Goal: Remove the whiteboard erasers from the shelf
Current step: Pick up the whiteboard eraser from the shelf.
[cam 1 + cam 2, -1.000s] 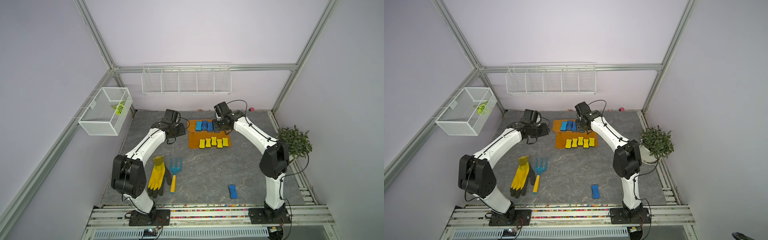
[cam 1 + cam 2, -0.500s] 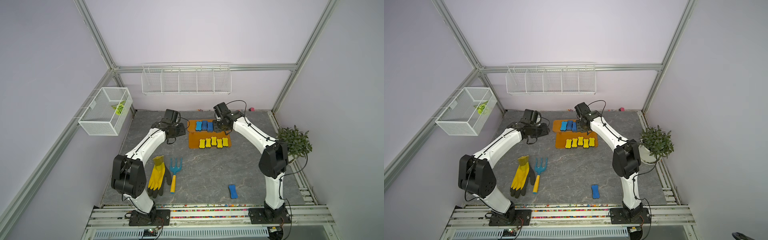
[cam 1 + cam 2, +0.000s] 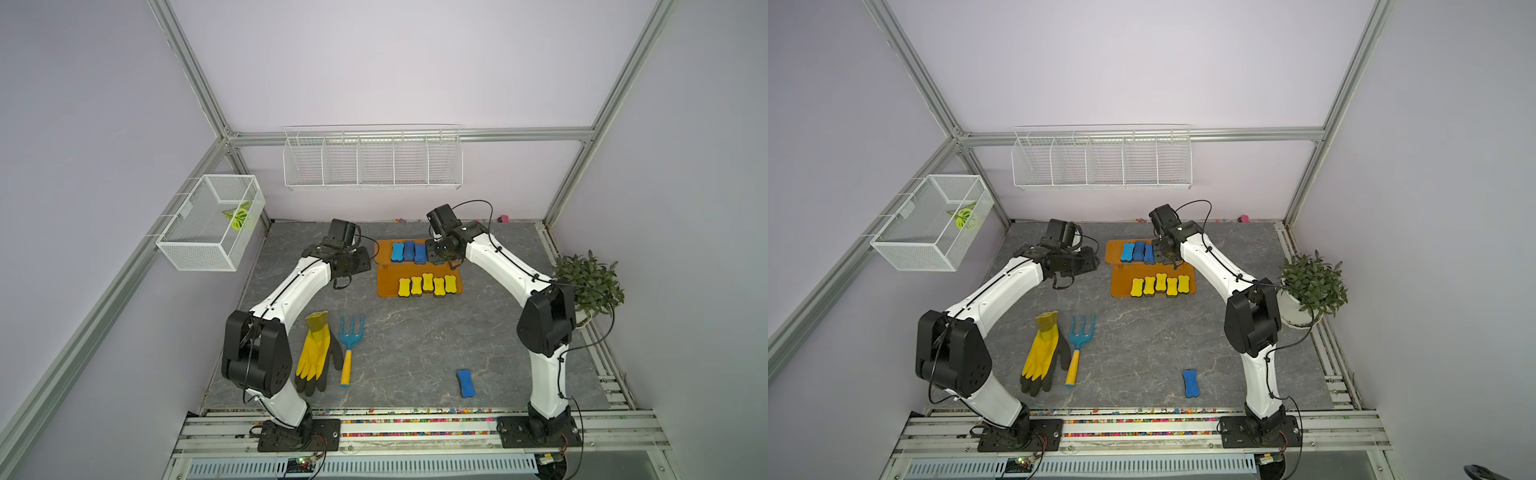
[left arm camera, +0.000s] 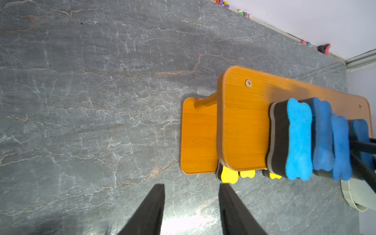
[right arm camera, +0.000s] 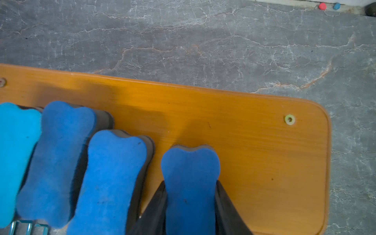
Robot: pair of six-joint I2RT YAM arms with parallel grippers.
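**Shelf and erasers.** The two-tier shelf (image 3: 387, 286) stands at the back of the worktop (image 3: 415, 340) and carries nine erasers.
- Upper tier: four blue erasers (image 5: 59, 160) in a row, side by side and close together.
- Lower tier: five yellow erasers (image 3: 427, 285) in a row.
- A loose eraser (image 3: 466, 383), also blue, lies on the worktop near the front, well apart from the shelf.

**Right gripper** (image 5: 190, 183). Its fingers (image 5: 156, 205) are closed against both long sides of the end eraser (image 5: 190, 166), the blue one nearest the robot's right end of the upper tier. This eraser appears to rest on the board, a little apart from its neighbour. In both top views the gripper hides it.

**Left gripper** (image 4: 191, 186). The fingers are apart and empty, over the worktop just beside the shelf's other end.

**Handling (judged).** The erasers look like light dark foam with a coloured felt face. They seem soft enough to dent under pressure, and neither fragile nor slippery. The narrow waist of the bone shape is the natural hold, taken across the width, about as here, and a light squeeze should suffice. A straight lift is advisable: the other blue erasers stand close, and a sideways drag could shift them.
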